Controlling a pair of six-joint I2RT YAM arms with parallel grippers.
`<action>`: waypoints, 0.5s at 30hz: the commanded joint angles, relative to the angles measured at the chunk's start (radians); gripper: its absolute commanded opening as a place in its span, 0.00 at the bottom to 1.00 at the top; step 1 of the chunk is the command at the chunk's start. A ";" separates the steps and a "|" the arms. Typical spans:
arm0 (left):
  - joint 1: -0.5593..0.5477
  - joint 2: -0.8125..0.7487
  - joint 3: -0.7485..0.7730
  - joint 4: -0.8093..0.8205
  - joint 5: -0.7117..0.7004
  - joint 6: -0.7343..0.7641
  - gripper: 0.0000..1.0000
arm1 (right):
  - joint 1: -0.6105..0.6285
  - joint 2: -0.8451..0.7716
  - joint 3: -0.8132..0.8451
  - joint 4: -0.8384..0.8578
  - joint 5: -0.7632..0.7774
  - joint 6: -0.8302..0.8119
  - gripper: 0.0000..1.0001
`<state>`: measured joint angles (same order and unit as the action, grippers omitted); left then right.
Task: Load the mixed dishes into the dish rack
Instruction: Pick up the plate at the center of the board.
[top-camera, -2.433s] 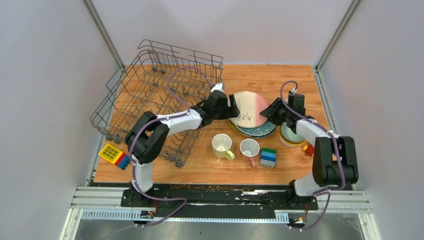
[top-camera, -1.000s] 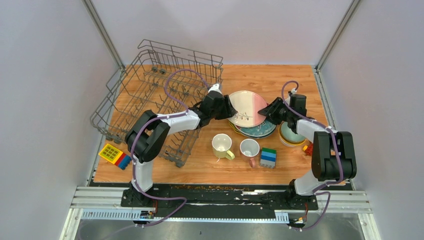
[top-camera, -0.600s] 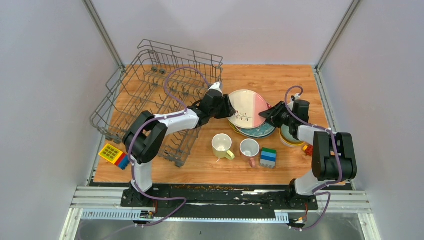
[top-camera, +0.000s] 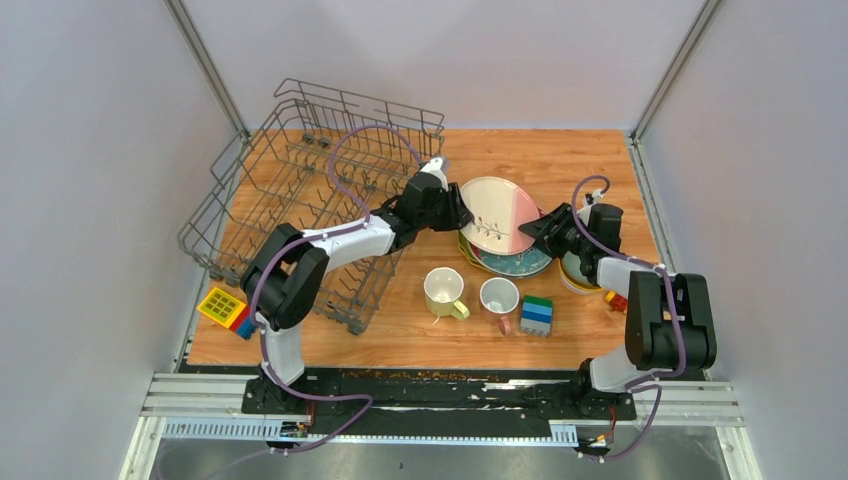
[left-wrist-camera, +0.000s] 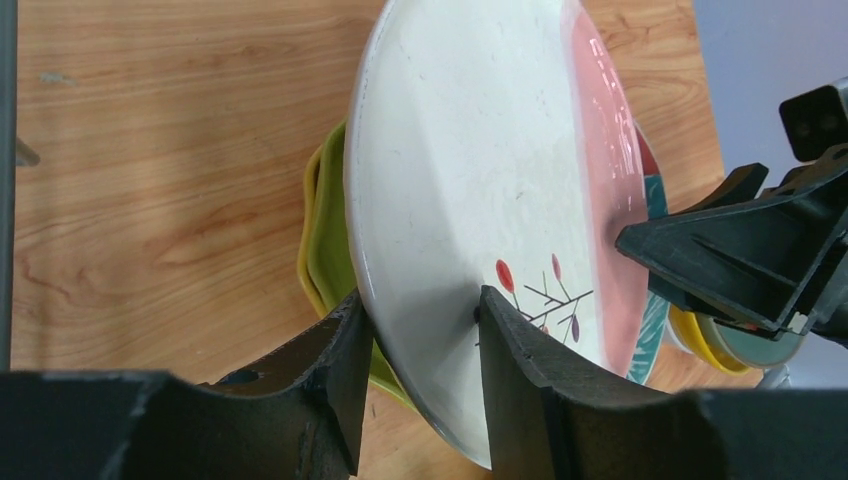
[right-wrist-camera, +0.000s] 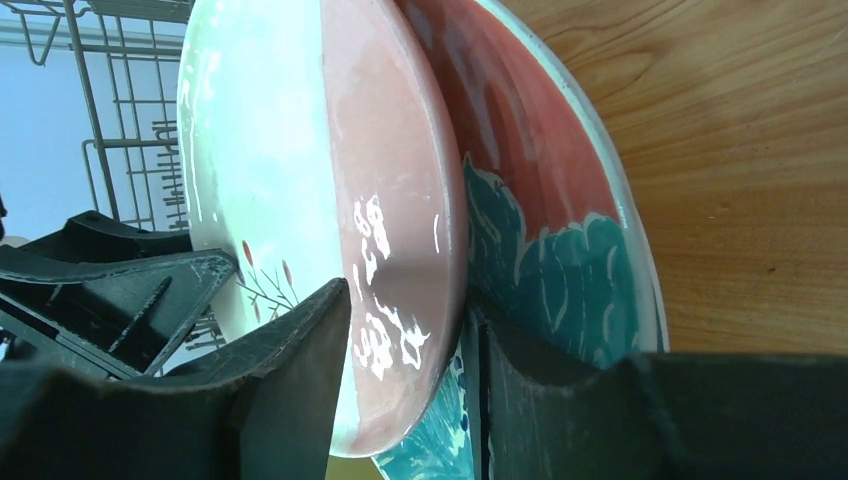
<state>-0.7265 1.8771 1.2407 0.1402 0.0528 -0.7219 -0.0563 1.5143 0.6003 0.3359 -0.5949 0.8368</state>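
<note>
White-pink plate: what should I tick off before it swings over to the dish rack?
1. Left gripper on the white-pink plate: its fingers press both faces of the rim. Ok.
2. Right gripper released: it straddles the pink edge, and no gap can be made out. Cannot tell.
3. Plate free of the patterned-rim plate below: raised and tilted off it. Ok.
4. Dish rack has room: no dishes between its tines. Ok.
5. Pale yellow mug out of the way: it stands nearer the arms' bases, apart from the stack. Ok.
</note>
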 joint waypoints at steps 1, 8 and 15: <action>-0.044 -0.027 0.061 0.126 0.175 0.028 0.00 | 0.029 -0.054 0.009 0.051 -0.115 -0.018 0.44; -0.045 -0.032 0.060 0.211 0.243 0.021 0.00 | 0.028 -0.088 0.002 0.070 -0.133 -0.004 0.43; -0.045 -0.036 0.040 0.235 0.258 0.009 0.00 | 0.010 -0.077 -0.042 0.207 -0.194 0.110 0.38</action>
<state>-0.7155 1.8771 1.2522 0.2539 0.1287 -0.7078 -0.0689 1.4689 0.5701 0.3176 -0.6018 0.8509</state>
